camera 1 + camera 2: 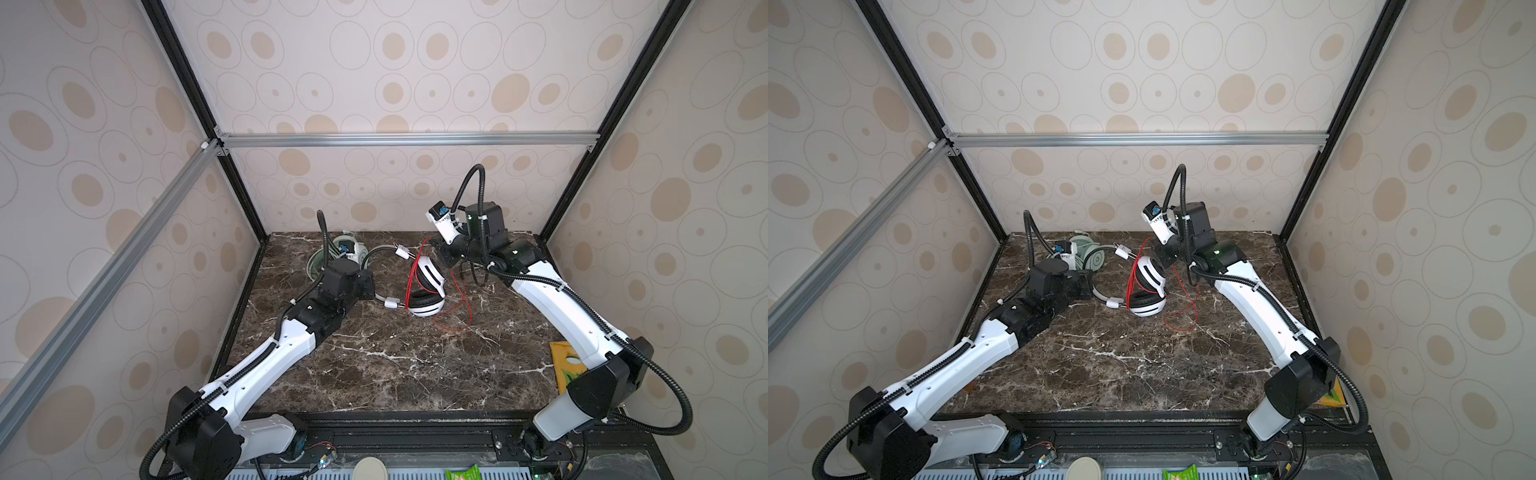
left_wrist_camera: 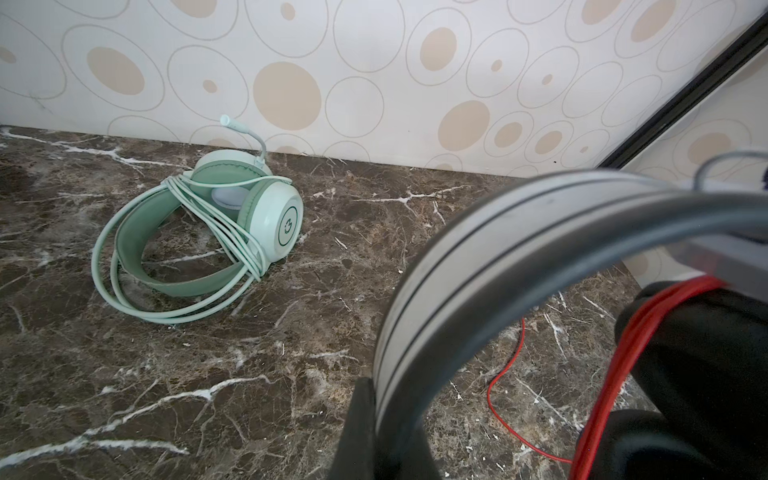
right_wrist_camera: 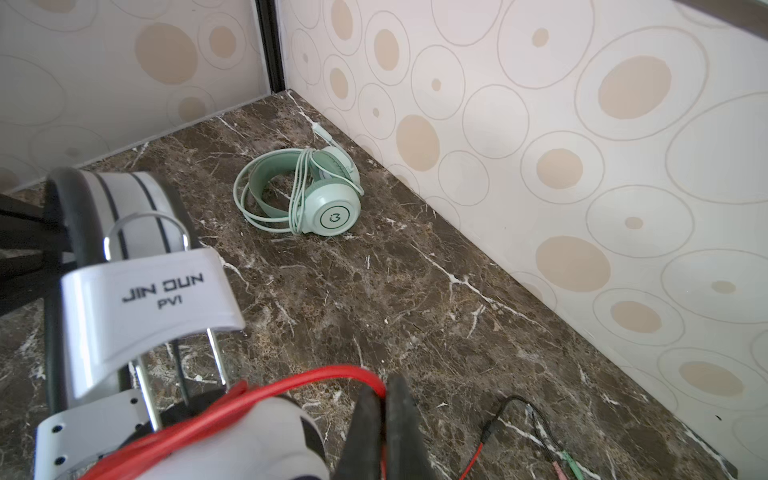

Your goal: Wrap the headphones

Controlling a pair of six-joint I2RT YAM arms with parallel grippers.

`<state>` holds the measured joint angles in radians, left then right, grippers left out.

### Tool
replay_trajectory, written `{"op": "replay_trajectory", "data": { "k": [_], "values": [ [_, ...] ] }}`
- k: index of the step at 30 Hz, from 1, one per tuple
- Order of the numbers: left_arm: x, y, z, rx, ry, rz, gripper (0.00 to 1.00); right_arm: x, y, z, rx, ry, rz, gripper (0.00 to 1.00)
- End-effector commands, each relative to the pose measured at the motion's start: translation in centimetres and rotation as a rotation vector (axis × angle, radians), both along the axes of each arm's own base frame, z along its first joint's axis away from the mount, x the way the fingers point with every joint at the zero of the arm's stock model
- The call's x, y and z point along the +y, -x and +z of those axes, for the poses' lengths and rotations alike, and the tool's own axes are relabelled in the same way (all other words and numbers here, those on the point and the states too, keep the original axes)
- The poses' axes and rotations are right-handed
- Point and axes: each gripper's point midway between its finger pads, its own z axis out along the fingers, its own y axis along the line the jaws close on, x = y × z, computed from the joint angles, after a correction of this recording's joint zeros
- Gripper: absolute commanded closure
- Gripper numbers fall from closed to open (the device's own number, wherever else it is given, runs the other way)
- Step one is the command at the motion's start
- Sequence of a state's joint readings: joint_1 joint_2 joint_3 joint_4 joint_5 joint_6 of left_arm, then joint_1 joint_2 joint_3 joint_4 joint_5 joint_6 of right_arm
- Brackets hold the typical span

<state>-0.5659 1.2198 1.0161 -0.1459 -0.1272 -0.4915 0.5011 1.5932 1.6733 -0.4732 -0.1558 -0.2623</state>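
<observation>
Dark brown marble tabletop (image 1: 395, 365), veined in white, forms the floor of a booth walled in cream wallpaper (image 1: 395, 83) printed with tan ovals. Just below the centre of both top views, the white-and-black headset (image 1: 430, 291) lies on its side. Its ear cups are stacked one on the other, and its headband (image 2: 457, 257) arcs away toward the left of the frame. The left gripper (image 2: 384, 440) reaches in from the lower left, and its black fingers (image 2: 358, 415) are clamped on that band. The red cable (image 1: 467, 307) runs up over the cups in several strands, and the rest trails in a loose loop on the marble to their right. The right gripper (image 3: 384, 432) comes in from the right, just beside the upper cup. Its two fingers (image 3: 365, 432) are pressed together, pinching a strand of the red cable where it arches over the cup. The mint-green headset (image 1: 1094, 257) rests on the marble near the back wall, left of centre in the top views. It is apart from both grippers, and its pale green cable (image 2: 232, 232) is looped around the band and cups.
</observation>
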Motion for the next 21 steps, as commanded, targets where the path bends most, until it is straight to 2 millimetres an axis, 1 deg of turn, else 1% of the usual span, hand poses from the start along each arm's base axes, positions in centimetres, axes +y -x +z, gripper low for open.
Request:
{"op": "replay_trajectory", "data": {
  "k": [1,4,6,10,11,13,15,21],
  "values": [
    [-1.7,0.7,5.0,-0.144,0.109,-0.099,1.00,0.5,-0.2,-0.2,0.018,-0.100,0.079,0.99],
    [-2.6,1.5,5.5,-0.173,0.130,-0.172,1.00,0.4,-0.5,-1.2,0.072,-0.189,0.123,0.99],
    [-2.8,1.8,6.0,-0.197,0.139,-0.191,1.00,0.0,-0.9,-1.7,0.114,-0.259,0.142,1.00],
    [-2.6,2.3,6.9,-0.229,0.156,-0.198,1.00,-0.5,-1.4,-3.4,0.183,-0.332,0.152,1.00],
    [-2.6,2.5,7.0,-0.234,0.164,-0.203,1.00,-0.4,-1.4,-3.8,0.198,-0.348,0.162,1.00],
    [-3.1,2.9,7.4,-0.245,0.186,-0.237,1.00,0.0,-1.2,-4.7,0.228,-0.378,0.192,0.96],
    [-3.9,3.5,7.6,-0.246,0.208,-0.291,1.00,0.6,-0.9,-5.3,0.254,-0.414,0.237,0.97],
    [-5.8,4.8,7.9,-0.249,0.238,-0.425,1.00,1.6,-0.6,-6.1,0.276,-0.496,0.296,0.98]
  ]
}}
